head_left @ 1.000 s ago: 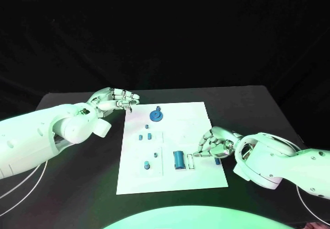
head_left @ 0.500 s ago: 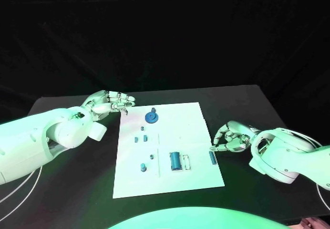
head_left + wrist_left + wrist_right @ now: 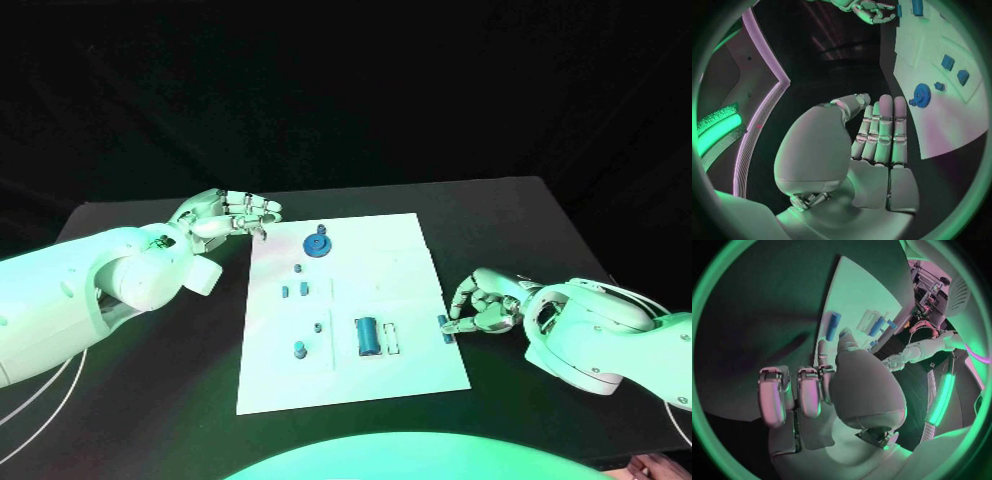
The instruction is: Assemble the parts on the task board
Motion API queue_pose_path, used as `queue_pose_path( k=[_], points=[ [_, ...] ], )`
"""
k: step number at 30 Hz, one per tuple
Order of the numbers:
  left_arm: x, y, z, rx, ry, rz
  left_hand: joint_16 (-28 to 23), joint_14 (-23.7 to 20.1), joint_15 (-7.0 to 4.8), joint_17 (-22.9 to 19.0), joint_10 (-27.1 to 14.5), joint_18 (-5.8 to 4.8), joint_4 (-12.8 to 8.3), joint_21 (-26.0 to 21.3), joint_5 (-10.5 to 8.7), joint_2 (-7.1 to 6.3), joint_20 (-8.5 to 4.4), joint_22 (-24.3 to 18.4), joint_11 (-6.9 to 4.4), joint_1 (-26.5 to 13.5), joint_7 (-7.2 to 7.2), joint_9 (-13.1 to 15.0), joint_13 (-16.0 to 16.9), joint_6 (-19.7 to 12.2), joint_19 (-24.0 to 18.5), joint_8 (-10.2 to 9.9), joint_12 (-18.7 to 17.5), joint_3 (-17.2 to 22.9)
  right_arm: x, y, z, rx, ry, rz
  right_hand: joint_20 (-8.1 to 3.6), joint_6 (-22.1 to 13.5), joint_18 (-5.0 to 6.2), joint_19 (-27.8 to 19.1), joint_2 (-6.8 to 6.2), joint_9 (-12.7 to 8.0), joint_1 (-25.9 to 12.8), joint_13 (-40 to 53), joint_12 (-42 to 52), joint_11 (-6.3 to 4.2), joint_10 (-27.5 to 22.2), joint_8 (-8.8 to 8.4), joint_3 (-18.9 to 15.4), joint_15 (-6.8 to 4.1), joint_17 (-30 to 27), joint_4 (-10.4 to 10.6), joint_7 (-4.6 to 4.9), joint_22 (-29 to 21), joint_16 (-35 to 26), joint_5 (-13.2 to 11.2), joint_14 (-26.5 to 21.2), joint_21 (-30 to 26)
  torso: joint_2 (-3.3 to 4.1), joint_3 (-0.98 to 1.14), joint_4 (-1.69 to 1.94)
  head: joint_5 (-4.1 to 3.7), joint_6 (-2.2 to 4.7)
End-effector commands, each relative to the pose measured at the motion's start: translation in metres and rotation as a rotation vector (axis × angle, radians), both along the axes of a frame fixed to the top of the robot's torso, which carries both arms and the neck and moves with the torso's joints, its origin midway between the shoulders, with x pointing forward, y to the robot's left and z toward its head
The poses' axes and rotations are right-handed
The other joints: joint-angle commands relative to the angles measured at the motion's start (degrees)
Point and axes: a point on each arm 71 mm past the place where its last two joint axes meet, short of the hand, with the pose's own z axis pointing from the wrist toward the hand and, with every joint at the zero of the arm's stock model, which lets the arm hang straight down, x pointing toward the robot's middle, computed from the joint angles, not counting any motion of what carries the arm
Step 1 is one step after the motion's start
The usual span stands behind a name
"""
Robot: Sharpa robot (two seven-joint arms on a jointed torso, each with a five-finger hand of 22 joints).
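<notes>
The white task board (image 3: pixel 378 275) lies mid-table and also shows in both wrist views (image 3: pixel 954 125) (image 3: pixel 861 295). On it are a blue gear (image 3: pixel 316 243) (image 3: pixel 921 95), several small blue pieces (image 3: pixel 297 291), a blue cylinder (image 3: pixel 371 334) and a blue bar (image 3: pixel 446 328) (image 3: pixel 832 325) at its right edge. My right hand (image 3: pixel 483 300) (image 3: pixel 836 380) sits just off that edge with its fingers half curled. Its thumb and one finger point at the bar, and it holds nothing. My left hand (image 3: pixel 231 212) (image 3: pixel 876 135) hovers empty by the board's far left corner.
A pale rectangular holder lies beside the blue cylinder. Black table (image 3: pixel 519 220) surrounds the board. Its far edge runs behind the hands, and its right edge is near my right arm.
My right hand has drawn back from over the board to just off its right edge. The blue bar stays on the board. My left hand has hardly moved.
</notes>
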Motion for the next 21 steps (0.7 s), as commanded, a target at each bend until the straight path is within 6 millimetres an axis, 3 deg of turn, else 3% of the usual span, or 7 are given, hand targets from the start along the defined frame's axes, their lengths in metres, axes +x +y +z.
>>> queue_pose_path(
  k=[1, 12, 19, 21],
  points=[
    [-0.001, -0.001, 0.001, -0.017, -0.005, -0.011, -0.3, 0.2, 0.35, -0.1, -0.5, 0.86, 0.2, -0.2, 0.34, -0.01, 0.16, -0.1, -0.07, -0.6, 0.54, 0.1, -0.1, -0.2, -0.3, 0.0, 0.2, -0.1, -0.002, 0.003, -0.006, -0.033, 0.017, 0.022, 0.07, 0.4, -0.47, 5.5, -0.18, -0.1, -0.5, 10.8, -0.2, 0.07, 2.9, -0.23, 0.4, 0.18, 11.8, -0.1, -0.01, 14.6, 0.3, -0.3, 5.2, 0.1, -0.03, -0.03, 0.01, 0.11, -0.11],
    [-0.001, -0.001, 0.001, -0.017, -0.004, -0.012, -0.3, 0.2, 0.35, -0.1, -0.5, 0.86, 0.2, -0.2, 0.34, -0.01, 0.16, -0.1, -0.07, -0.6, 0.54, 0.1, -0.1, -0.2, -0.3, 0.0, 0.2, -0.1, -0.001, 0.012, -0.015, -0.045, 0.025, 0.039, -0.09, 1.0, -0.51, 5.5, 0.15, 0.0, 0.2, 10.9, -0.1, -0.22, 3.0, -0.28, 1.5, -0.04, 11.9, -0.5, -0.33, 14.6, 0.4, -0.4, 5.2, 0.3, -0.01, 0.0, -0.03, 0.02, -0.16],
    [-0.001, -0.001, 0.001, -0.016, -0.004, -0.012, -0.3, 0.2, 0.35, -0.1, -0.5, 0.86, 0.2, -0.2, 0.34, -0.01, 0.16, -0.1, -0.07, -0.6, 0.54, 0.1, -0.1, -0.2, -0.3, 0.0, 0.2, -0.1, 0.0, 0.017, -0.022, -0.08, 0.029, 0.063, -0.38, 1.4, -0.54, 5.6, 0.41, -0.3, 4.2, 10.9, -0.1, -0.53, 3.0, -0.75, 3.6, -0.34, 12.0, -1.1, -0.65, 14.7, 0.4, -0.5, 5.2, 0.5, 0.0, 0.0, 0.04, 0.09, -0.28],
    [-0.001, 0.0, 0.001, -0.016, -0.004, -0.011, -0.3, 0.2, 0.35, -0.1, -0.5, 0.86, 0.2, -0.2, 0.34, -0.01, 0.16, -0.1, -0.07, -0.6, 0.54, 0.1, -0.1, -0.2, -0.3, 0.0, 0.2, -0.1, 0.0, 0.018, -0.024, -0.094, 0.03, 0.073, -0.54, 1.6, -0.55, 5.6, 0.26, -0.5, 7.3, 10.9, -0.2, -0.67, 3.0, -1.15, 5.8, -0.5, 11.9, -1.9, -0.76, 14.7, 0.3, -2.1, 5.2, 0.5, -0.02, -0.04, 0.01, 0.08, -0.3]
  ],
)
